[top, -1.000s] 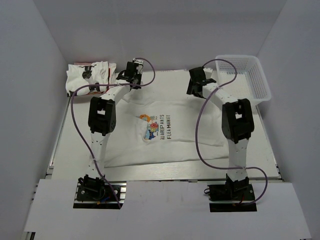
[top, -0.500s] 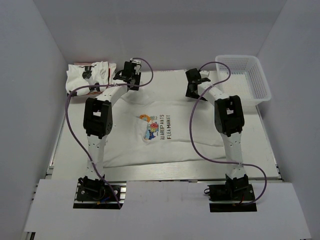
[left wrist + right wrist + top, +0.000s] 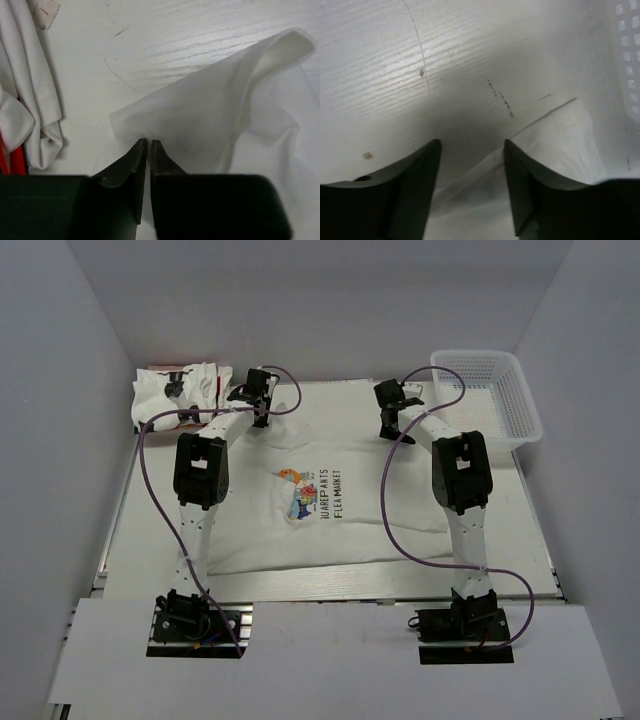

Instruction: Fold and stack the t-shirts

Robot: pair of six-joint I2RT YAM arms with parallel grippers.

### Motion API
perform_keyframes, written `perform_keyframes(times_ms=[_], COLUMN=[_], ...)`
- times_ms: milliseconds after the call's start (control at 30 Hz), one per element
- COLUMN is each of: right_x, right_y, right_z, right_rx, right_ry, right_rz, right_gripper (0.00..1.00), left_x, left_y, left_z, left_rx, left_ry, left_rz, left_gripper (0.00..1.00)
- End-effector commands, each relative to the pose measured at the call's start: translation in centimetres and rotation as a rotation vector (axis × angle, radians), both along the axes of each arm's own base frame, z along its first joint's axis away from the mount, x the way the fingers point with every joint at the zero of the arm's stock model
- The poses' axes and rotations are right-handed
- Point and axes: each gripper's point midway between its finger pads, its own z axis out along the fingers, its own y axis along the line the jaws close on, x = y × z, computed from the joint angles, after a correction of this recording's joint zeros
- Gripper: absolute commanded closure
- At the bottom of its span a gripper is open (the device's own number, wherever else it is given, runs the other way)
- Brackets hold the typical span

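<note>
A white t-shirt (image 3: 330, 530) with a colourful cartoon print and dark lettering lies spread flat mid-table. My left gripper (image 3: 245, 395) is at its back left sleeve (image 3: 210, 115). In the left wrist view its jaws (image 3: 148, 142) are closed to a thin slit on that cloth, which rises in a fold. My right gripper (image 3: 388, 425) is at the shirt's back right hem corner. Its jaws (image 3: 472, 142) stand open astride the hem (image 3: 485, 165). More t-shirts (image 3: 175, 390) with black and red prints lie crumpled at the back left (image 3: 25, 100).
A white mesh basket (image 3: 515, 390) stands at the back right and shows at the right edge of the right wrist view (image 3: 627, 60). Bare white table (image 3: 445, 60) lies beyond the shirt's far edge. White walls close in on three sides.
My left gripper has shifted a little left and nearer the sleeve. My right arm has swung slightly left, its gripper staying over the shirt's back right hem corner.
</note>
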Motion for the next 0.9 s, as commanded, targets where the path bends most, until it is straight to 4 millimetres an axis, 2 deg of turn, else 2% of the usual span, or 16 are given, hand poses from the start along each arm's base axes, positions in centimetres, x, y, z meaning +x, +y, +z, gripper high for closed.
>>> perform_keyframes(times_ms=[0, 33, 67, 133, 167, 200, 233, 267, 300, 333, 400, 467, 500, 600, 767, 867], right_x=[-1.8, -1.7, -2.0, -1.6, -1.3, -1.1, -0.8, -0.5, -0.3, -0.3, -0.1, 0.2, -0.3, -0.7, -1.9, -2.6], right_y=[-1.1, -1.0, -1.2, -1.2, -1.0, -1.0, -1.0, -1.1, -0.9, -0.9, -0.9, -0.6, -0.7, -0.2, -0.1, -0.4], right_z=[0.2, 0.5, 0.1, 1.1, 1.7, 2.0, 2.8, 3.8, 4.2, 5.4, 5.7, 7.5, 7.2, 9.3, 11.0, 10.4], right_rx=[-0.02, -0.017, -0.023, -0.022, -0.02, -0.023, -0.02, -0.02, -0.017, -0.019, -0.023, -0.006, -0.009, 0.035, 0.07, 0.073], right_ry=[0.046, 0.036, 0.04, 0.012, -0.005, -0.017, -0.035, -0.061, -0.073, -0.096, -0.113, -0.16, -0.149, -0.207, -0.25, -0.239], right_rz=[-0.011, -0.008, -0.007, 0.0, 0.004, 0.009, 0.011, 0.007, 0.011, 0.015, 0.033, 0.054, 0.062, 0.09, 0.114, 0.114], right_gripper=[0.46, 0.53, 0.69, 0.79, 0.86, 0.86, 0.92, 1.0, 1.0, 1.0, 1.0, 1.0, 1.0, 1.0, 1.0, 1.0], left_x=[0.7, 0.7, 0.8, 0.7, 0.7, 0.8, 0.2, 0.4, 0.2, -0.6, -1.1, -2.1, -2.1, -2.9, -4.4, -4.7], left_y=[0.5, 0.3, 0.2, 0.0, -0.2, -0.2, -0.3, -0.6, -0.5, -0.4, -1.2, -1.4, -1.4, -1.7, -1.6, -1.8], left_z=[1.2, 1.2, 2.0, 2.8, 4.0, 4.7, 4.7, 6.9, 7.7, 7.3, 8.7, 10.5, 11.4, 13.0, 13.2, 12.8], left_rx=[0.023, 0.006, 0.003, -0.012, -0.024, -0.036, -0.042, -0.07, -0.075, -0.082, -0.125, -0.153, -0.163, -0.197, -0.215, -0.228], left_ry=[-0.033, -0.032, -0.046, -0.055, -0.078, -0.096, -0.085, -0.133, -0.15, -0.141, -0.162, -0.181, -0.196, -0.211, -0.212, -0.205], left_rz=[0.021, 0.021, 0.022, 0.011, 0.005, 0.013, 0.005, 0.002, 0.001, 0.011, -0.027, -0.038, -0.033, -0.033, -0.039, -0.04], left_gripper=[0.84, 0.94, 1.0, 1.0, 1.0, 1.0, 1.0, 1.0, 1.0, 1.0, 1.0, 1.0, 1.0, 1.0, 1.0, 1.0])
